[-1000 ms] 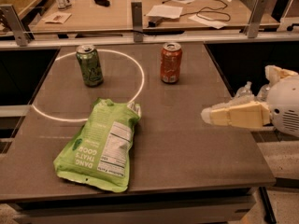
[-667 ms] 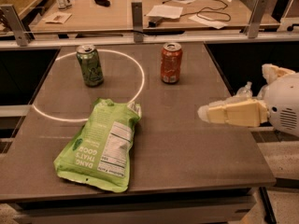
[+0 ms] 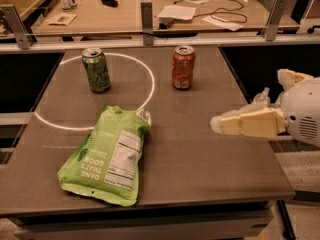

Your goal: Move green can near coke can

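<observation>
The green can (image 3: 96, 69) stands upright at the back left of the table, inside a white ring marked on the top. The coke can (image 3: 183, 67) stands upright at the back middle, just right of the ring and well apart from the green can. My gripper (image 3: 218, 124) reaches in from the right edge, well above the table's right side, in front of and to the right of the coke can. It holds nothing that I can see.
A large light-green snack bag (image 3: 107, 155) lies flat at the front left, over the ring's edge. The grey table (image 3: 200, 169) ends in a rail at the back. Behind it a wooden desk (image 3: 125, 14) carries papers, cables and bottles.
My gripper has shifted slightly to the left, further over the table. The cans and the bag have not moved.
</observation>
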Action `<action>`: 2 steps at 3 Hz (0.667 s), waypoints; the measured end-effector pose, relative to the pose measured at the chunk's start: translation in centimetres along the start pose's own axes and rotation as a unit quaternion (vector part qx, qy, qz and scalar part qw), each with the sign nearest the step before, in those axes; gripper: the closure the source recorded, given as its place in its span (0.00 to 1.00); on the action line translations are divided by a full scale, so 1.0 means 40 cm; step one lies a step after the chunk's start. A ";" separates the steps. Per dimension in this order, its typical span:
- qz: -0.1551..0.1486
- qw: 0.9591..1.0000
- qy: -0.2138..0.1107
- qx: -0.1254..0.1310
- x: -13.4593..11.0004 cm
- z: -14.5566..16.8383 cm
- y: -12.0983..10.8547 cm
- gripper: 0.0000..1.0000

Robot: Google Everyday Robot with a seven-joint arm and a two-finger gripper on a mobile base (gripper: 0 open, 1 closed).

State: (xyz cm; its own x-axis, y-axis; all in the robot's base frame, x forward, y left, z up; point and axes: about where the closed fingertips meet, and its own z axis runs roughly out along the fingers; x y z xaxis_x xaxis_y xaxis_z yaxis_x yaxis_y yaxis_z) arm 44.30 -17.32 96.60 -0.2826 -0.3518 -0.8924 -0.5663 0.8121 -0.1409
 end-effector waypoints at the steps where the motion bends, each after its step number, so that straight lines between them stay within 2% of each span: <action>1: 0.011 0.999 0.007 -0.030 -0.017 0.019 0.091 0.00; 2: 0.046 0.998 0.017 -0.050 -0.027 0.061 0.205 0.00</action>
State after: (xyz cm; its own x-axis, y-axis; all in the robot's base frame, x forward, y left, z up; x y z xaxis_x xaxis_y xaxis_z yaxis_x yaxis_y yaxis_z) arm 41.86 -9.16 95.37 -0.3629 -0.2944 -0.8841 -0.6108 0.7917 -0.0129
